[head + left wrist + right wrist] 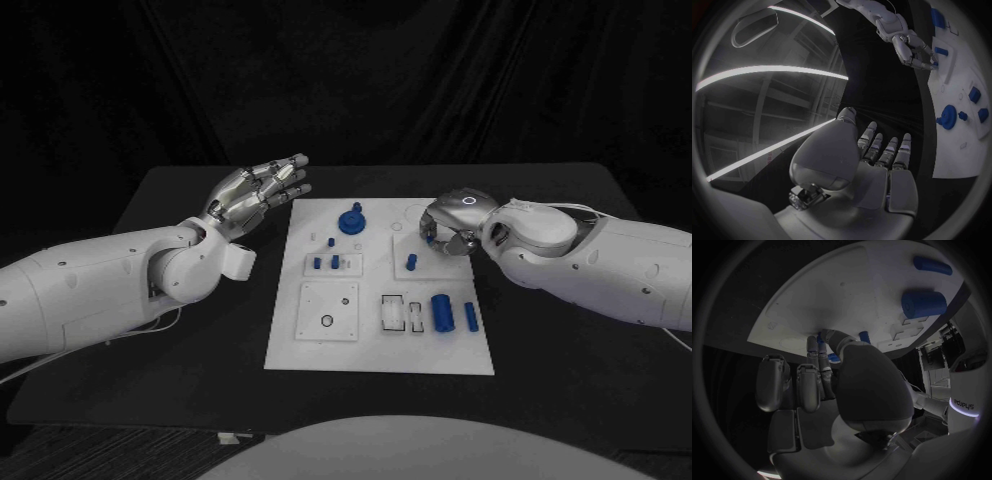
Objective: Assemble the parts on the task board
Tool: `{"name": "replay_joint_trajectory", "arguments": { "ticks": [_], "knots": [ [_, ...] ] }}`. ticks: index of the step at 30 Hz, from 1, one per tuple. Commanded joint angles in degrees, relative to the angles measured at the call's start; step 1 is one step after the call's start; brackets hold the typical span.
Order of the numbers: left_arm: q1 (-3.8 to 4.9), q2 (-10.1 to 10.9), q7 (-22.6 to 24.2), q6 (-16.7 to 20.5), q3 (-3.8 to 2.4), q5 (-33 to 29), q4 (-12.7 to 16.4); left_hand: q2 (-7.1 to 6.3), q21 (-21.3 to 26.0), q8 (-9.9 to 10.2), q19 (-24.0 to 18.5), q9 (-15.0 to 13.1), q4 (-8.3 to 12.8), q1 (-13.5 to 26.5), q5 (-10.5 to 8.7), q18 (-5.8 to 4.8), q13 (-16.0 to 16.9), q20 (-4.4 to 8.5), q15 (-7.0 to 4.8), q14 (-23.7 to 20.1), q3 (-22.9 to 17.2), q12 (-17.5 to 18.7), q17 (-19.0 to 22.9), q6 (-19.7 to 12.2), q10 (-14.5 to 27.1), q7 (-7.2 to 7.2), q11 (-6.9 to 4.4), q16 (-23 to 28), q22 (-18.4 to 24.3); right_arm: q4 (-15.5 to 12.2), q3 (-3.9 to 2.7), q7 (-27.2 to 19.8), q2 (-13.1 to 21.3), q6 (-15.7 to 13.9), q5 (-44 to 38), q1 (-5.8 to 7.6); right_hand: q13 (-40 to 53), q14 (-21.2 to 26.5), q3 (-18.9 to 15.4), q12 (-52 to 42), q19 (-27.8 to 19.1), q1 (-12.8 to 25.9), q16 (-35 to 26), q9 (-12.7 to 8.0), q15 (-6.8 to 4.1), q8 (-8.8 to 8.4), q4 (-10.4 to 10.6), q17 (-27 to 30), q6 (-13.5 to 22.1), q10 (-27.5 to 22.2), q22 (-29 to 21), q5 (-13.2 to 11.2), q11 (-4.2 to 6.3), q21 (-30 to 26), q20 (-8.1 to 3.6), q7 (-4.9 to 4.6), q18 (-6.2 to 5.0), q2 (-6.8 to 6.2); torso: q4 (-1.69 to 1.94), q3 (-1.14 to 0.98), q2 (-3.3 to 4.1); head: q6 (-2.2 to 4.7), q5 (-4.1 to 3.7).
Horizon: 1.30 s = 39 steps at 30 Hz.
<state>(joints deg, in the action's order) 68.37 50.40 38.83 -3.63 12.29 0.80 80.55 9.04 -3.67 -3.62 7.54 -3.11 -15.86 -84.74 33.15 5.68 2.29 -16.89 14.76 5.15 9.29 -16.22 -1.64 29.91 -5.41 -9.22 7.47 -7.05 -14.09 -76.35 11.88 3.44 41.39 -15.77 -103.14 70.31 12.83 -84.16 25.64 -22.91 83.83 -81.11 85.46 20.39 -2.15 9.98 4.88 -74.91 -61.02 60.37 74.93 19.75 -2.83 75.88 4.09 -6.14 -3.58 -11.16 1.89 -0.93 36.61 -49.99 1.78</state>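
The left hand (257, 193) hangs over the black table (173, 200) just off the task board's far-left corner, turned on edge, fingers released and straight, holding nothing; the left wrist view shows the same flat, loose fingers (887, 155).

The task board (382, 290) lies in the middle of the table. Near its far edge stands a round blue knob-like part (352, 218). Below that, two small blue pegs (326, 263) stand side by side on a raised oblong block on the board's left half. Nearer the front-left corner is a square panel with a small dark ring (327, 321) on it. Toward the front-right, beside empty rectangular slots, a thick blue cylinder (443, 311) lies next to a thin blue rod (470, 316); both also show in the right wrist view (924, 303) (932, 265).

The right hand (450, 228) is down over the board's far-right corner, fingers curled toward the surface. A small blue peg (411, 262) stands just beside it. In the right wrist view the fingertips (814, 346) seem to close around a small blue part (821, 340), though I cannot tell for certain that it is gripped.
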Motion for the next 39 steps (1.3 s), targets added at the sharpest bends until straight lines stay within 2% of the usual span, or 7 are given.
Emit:
{"name": "replay_joint_trajectory", "arguments": {
  "ticks": [1,15,25,39],
  "knots": [
    [-0.12,-0.1,6.7,-0.9,-0.06,-0.4,0.0,-0.11,-0.4,-0.3,0.4,-0.1,0.3,-0.5,0.41,-0.63,0.1,0.01,0.31,0.0,0.0,-0.4,0.0,0.5,-0.1,-0.24,0.46,-0.3,-0.1,0.1,-0.01,-0.6,0.0,0.3,-0.5,-0.22,-0.2,-3.6,0.2,0.4,0.4,-0.1,-0.2,0.1,0.48,0.29,-0.4,-5.5,-0.5,0.7,11.0,0.1,0.05,0.2,0.3,0.03,0.51,0.7,0.01,0.0,0.0,-0.01,0.0],
    [-0.33,-0.3,6.4,-1.0,-0.06,-0.4,-0.3,0.06,-0.5,-0.5,0.7,-0.1,0.4,-0.9,0.63,-0.73,0.1,0.02,0.49,0.1,-0.2,-0.8,-0.1,0.8,-0.4,-0.44,0.72,-0.5,-0.4,0.2,-0.01,-1.3,0.2,-1.2,-0.3,-0.28,-0.7,-3.5,0.8,1.3,0.3,-0.6,-0.3,0.2,0.61,0.27,-1.6,-5.3,-1.7,2.7,11.0,-0.5,0.14,0.1,0.51,-0.07,0.46,1.13,0.01,0.0,0.0,-0.01,0.09],
    [-0.47,-0.2,6.1,-1.0,-0.06,-0.4,-0.4,0.09,-0.6,-0.5,0.8,-0.1,0.4,-1.0,0.66,-0.74,0.1,0.03,0.53,0.1,-0.3,-0.8,-0.1,0.8,-0.4,-0.47,0.75,-0.6,-0.5,0.1,-0.01,-1.3,0.4,-2.5,-0.3,-0.27,-0.9,-3.5,0.6,1.8,0.2,-0.3,-0.3,0.1,0.65,0.09,-1.8,-5.4,-2.0,3.2,11.0,-1.8,0.14,0.1,0.56,-0.07,0.46,1.25,0.01,0.01,0.0,-0.01,0.24],
    [-0.64,-0.4,5.5,-1.0,-0.06,-0.4,-0.7,0.11,-0.6,-0.5,0.9,-0.1,0.4,-1.0,0.68,-0.75,0.1,0.03,0.57,0.2,-0.3,-0.9,-0.1,1.0,-0.5,-0.52,0.8,-0.7,-0.6,-0.4,-0.01,-1.0,1.0,-3.4,-0.3,-0.16,-0.9,-3.5,0.6,1.9,0.2,-0.3,-0.3,0.1,0.67,0.09,-1.8,-5.4,-2.2,3.5,10.9,-1.9,0.15,0.1,0.57,-0.1,0.45,1.35,0.0,0.01,0.0,-0.01,0.44]
  ]
}}
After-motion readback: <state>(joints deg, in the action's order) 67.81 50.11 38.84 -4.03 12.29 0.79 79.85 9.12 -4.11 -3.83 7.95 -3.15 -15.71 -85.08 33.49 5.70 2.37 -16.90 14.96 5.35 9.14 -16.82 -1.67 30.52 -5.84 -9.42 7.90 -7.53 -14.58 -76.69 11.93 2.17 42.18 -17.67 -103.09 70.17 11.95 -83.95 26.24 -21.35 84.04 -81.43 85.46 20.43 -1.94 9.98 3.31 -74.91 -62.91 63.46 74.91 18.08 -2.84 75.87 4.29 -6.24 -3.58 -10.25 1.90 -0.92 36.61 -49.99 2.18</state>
